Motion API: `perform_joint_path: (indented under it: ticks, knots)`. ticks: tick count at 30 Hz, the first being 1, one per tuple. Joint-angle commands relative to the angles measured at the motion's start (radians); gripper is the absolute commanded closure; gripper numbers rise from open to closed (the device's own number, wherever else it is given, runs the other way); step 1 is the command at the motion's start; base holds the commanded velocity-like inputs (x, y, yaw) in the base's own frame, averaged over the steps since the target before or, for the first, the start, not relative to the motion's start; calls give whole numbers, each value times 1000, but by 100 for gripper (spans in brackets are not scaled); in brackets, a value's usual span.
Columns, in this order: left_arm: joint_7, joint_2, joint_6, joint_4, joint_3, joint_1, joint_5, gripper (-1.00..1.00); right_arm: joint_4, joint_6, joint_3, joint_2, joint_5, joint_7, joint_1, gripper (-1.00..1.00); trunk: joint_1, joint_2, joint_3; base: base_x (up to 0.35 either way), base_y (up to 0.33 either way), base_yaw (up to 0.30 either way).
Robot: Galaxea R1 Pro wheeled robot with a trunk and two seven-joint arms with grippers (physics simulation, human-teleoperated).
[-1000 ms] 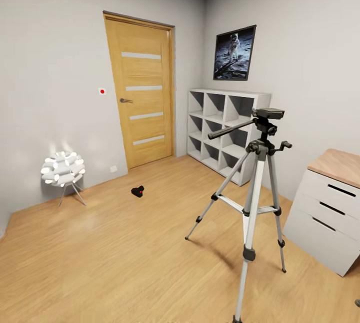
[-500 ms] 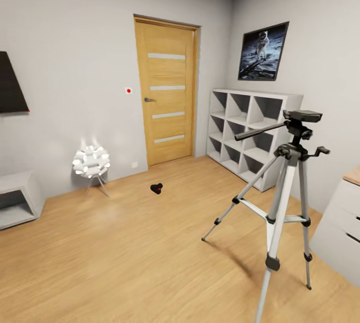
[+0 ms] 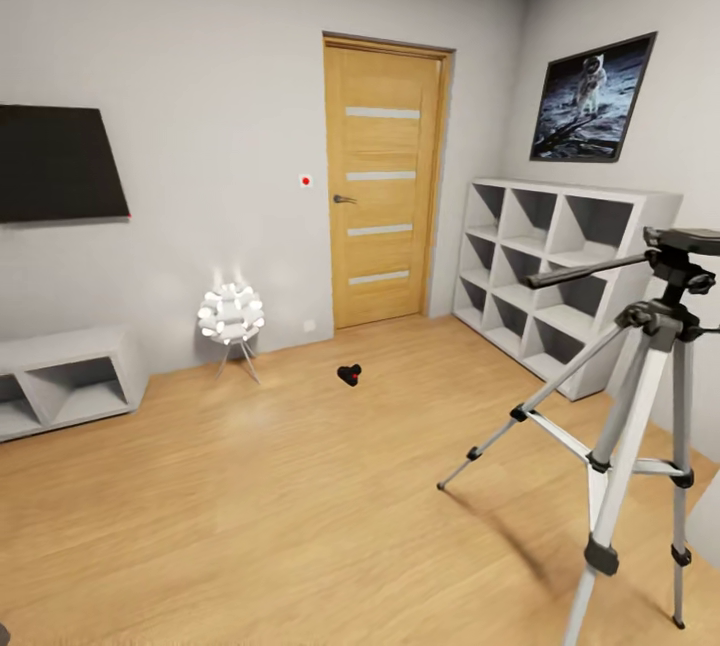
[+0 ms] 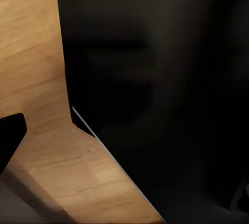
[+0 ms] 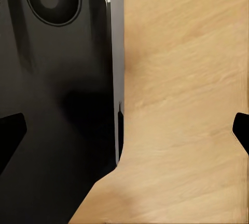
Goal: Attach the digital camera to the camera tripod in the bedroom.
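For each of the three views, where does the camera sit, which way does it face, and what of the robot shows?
Head: high on the robot, facing the door, with the camera on the floor and the tripod at right.
Left wrist: on the left arm, aimed down past the dark robot body at floor.
Right wrist: on the right arm, aimed down beside the dark body.
Shared: all three show wood floor.

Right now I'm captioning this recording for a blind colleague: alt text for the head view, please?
A small black digital camera lies on the bedroom's wood floor before a closed wooden door. A silver camera tripod, its head bare, stands at right, near a white cube shelf.
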Motion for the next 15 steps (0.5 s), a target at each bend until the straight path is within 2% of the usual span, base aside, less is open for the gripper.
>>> perform_joint_path:
  ticks: [1, 6, 15]
  knots:
    - [1, 0, 0, -2, 0, 1, 1, -100, 1, -4, -1, 0, 0, 1, 0, -100, 0, 0, -1, 0, 0, 281]
    - [1, 0, 1, -2, 0, 1, 1, -100, 1, -4, -1, 0, 0, 1, 0, -100, 0, 0, -1, 70, 78, 281]
    - [0, 2, 4, -2, 0, 1, 1, -100, 2, -4, -1, 0, 0, 1, 0, -100, 0, 0, -1, 231, 196, 281]
